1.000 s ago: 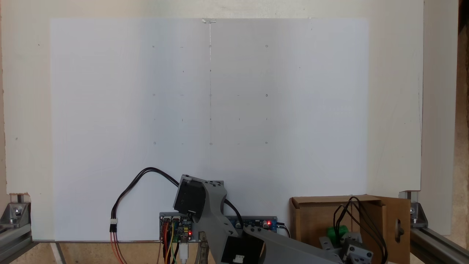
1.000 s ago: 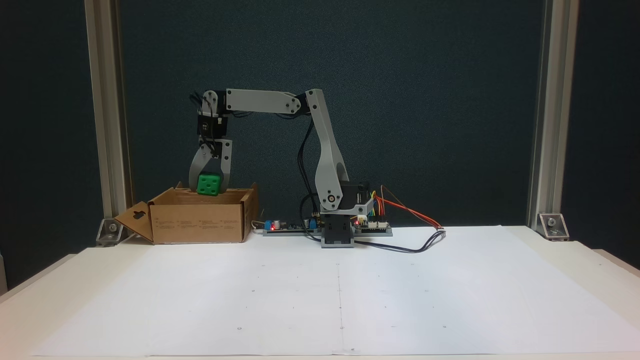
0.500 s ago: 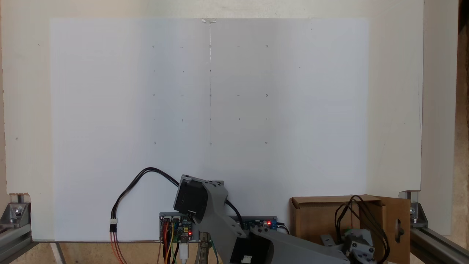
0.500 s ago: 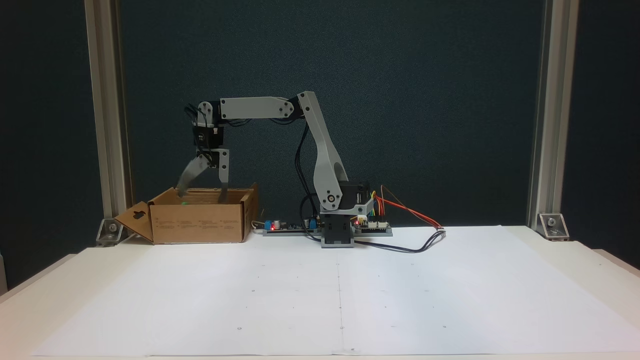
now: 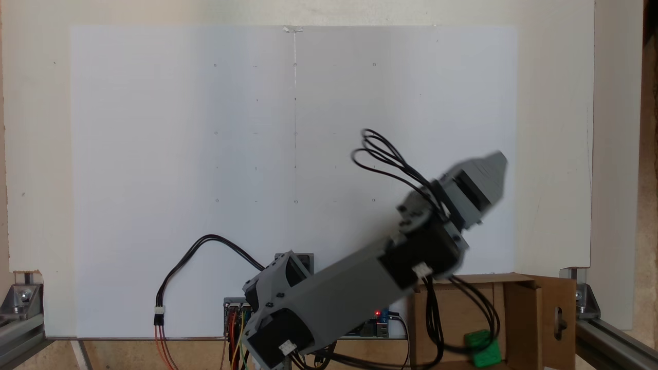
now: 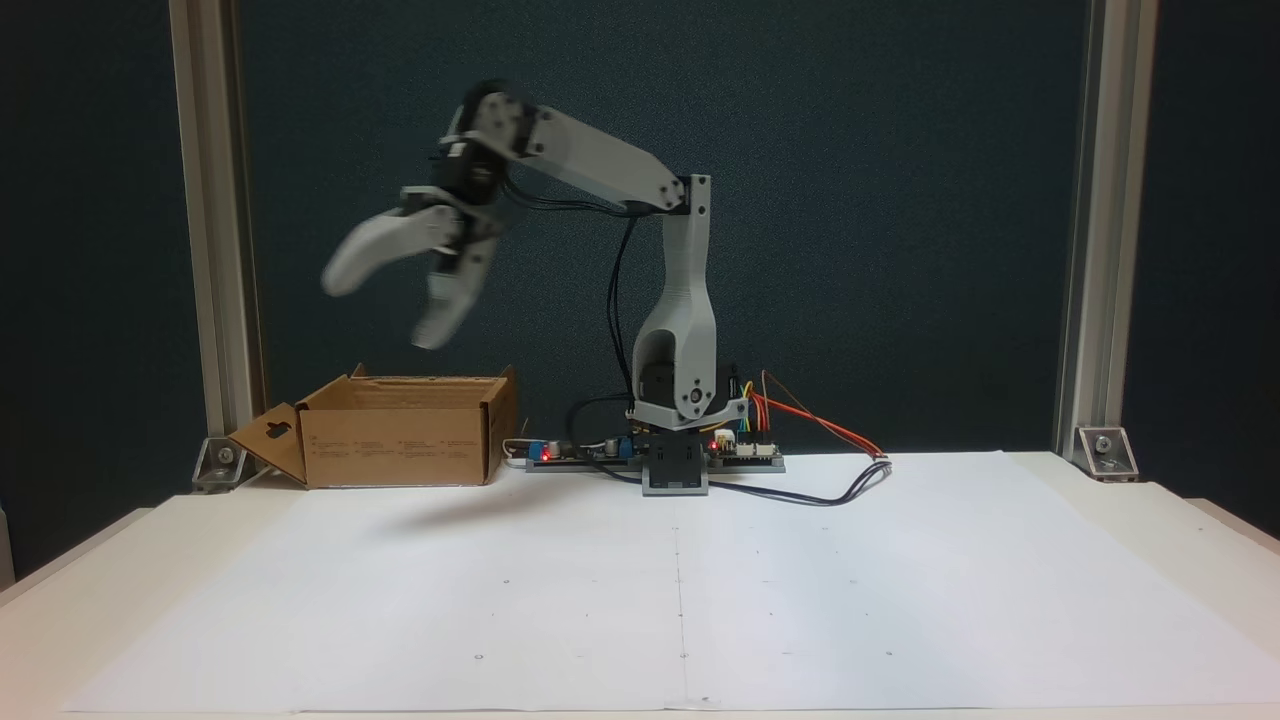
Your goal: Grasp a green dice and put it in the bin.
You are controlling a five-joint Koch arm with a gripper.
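The green dice (image 5: 482, 348) lies on the floor of the bin (image 5: 519, 308), a brown cardboard box with open flaps at the lower right of a fixed view. From the front, the bin (image 6: 400, 443) stands at the left and its walls hide the dice. My grey gripper (image 6: 382, 308) hangs open and motion-blurred above the bin with nothing between its spread fingers. From above, the gripper (image 5: 493, 169) points away from the bin over the white sheet.
A white paper sheet (image 5: 293, 154) with small pencil marks covers the table. Circuit boards and coloured wires (image 6: 745, 445) sit beside the arm's base. Aluminium posts (image 6: 1090, 230) stand at both table corners. A black cable (image 5: 190, 257) loops left of the base.
The gripper opened and the dice fell into the bin. The arm then rose and swung up away from the box, fingers still spread.
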